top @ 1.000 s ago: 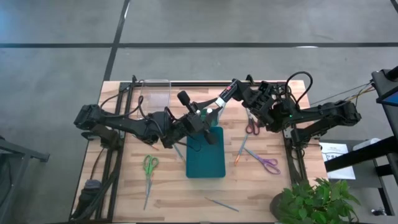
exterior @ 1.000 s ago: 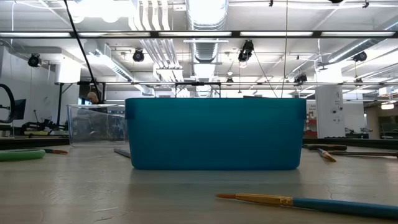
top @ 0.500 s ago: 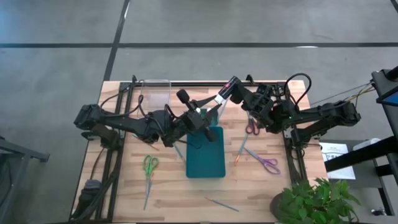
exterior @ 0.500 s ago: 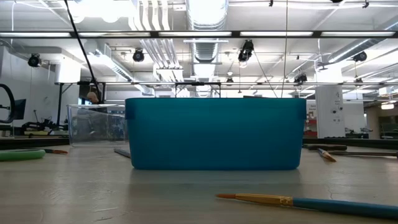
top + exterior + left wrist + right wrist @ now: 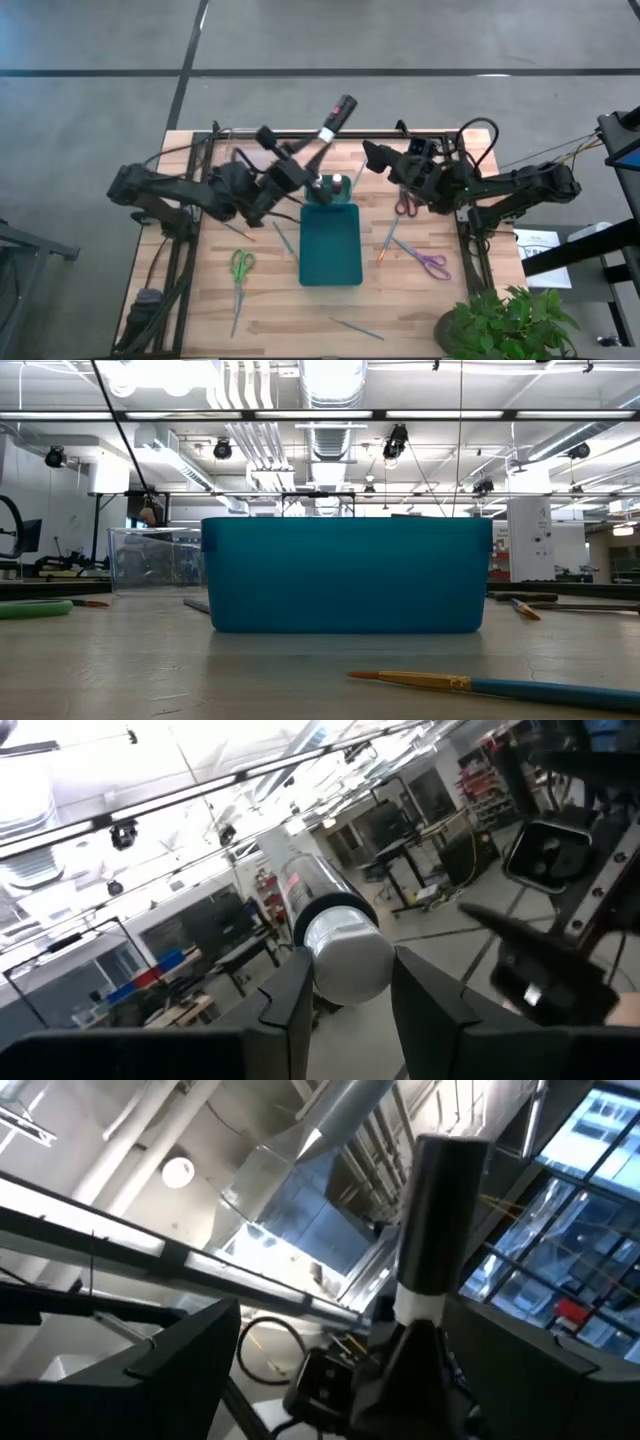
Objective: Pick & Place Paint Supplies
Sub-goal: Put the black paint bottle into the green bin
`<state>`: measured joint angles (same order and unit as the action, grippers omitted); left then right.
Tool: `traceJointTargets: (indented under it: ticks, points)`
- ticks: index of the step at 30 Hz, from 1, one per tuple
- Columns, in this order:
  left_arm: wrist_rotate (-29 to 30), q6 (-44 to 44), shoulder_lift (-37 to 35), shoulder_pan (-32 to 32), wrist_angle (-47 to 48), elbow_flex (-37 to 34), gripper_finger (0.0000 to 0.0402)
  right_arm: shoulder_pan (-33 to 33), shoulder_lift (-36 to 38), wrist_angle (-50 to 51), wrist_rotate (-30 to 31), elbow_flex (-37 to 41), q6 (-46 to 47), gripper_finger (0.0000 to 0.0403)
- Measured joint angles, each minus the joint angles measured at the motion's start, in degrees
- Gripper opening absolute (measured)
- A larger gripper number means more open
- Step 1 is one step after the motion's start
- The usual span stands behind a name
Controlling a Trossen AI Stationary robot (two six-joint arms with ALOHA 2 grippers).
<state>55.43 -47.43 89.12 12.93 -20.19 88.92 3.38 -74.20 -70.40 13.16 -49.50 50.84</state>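
The left gripper (image 5: 312, 157) is clenched on a white-capped paint bottle (image 5: 337, 115), held high over the table's far edge, tilted; it could slip and miss the teal tray (image 5: 331, 245). The right gripper (image 5: 372, 155), fingers spread, holds nothing

Your left gripper (image 5: 318, 146) is now carrying the paint bottle (image 5: 337, 116) alone — it is gripping the white cap end, and the dark body is pointing up past the table's far edge. It is sitting farther back and to the left than a second ago, off the teal tray (image 5: 331, 272). Your right gripper (image 5: 373, 154) is no longer touching the bottle — its fingers are standing wide apart, well clear of it.
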Motion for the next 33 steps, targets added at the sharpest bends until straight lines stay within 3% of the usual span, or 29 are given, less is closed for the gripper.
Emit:
traceJointTargets:
  ticks: [3, 6, 12, 16, 23, 29, 33]
  points:
    - [0.71, 3.01, -3.91, 0.04, 9.17, 0.22, 0.0109, 0.06, 0.62, 0.73, -2.73, 0.0, 1.51, 0.0344]
    - [-0.18, 13.39, -8.73, 0.04, 24.58, 1.62, 0.0109, 0.21, 1.37, 1.73, -5.71, 0.0, 2.9, 0.0344]
    - [-14.08, 36.82, -12.92, -1.95, 59.57, 10.41, 0.0109, 1.76, 3.47, 4.66, -8.31, 0.0, 3.14, 0.0344]
    - [-23.18, 40.67, -9.49, -3.25, 74.31, 17.81, 0.0109, 2.81, 5.12, 6.46, -8.69, 0.0, 2.7, 0.0344]
    - [-45.03, 46.42, 0.47, -11.19, 92.5, 32.17, 0.0109, 5.25, 9.2, 11.2, -8.88, 0.02, -1.03, 0.0344]
    - [-56.8, 45.34, 11.09, -15.86, 101.38, 41.09, 0.0109, 7.76, 13.22, 20.39, -6.79, 0.02, -5.64, 0.0344]
    - [-59.39, 43.08, 17.33, -16.98, 105.82, 44.45, 0.0109, 9.13, 14.85, 23.42, -5.67, 0.02, -6.39, 0.0344]
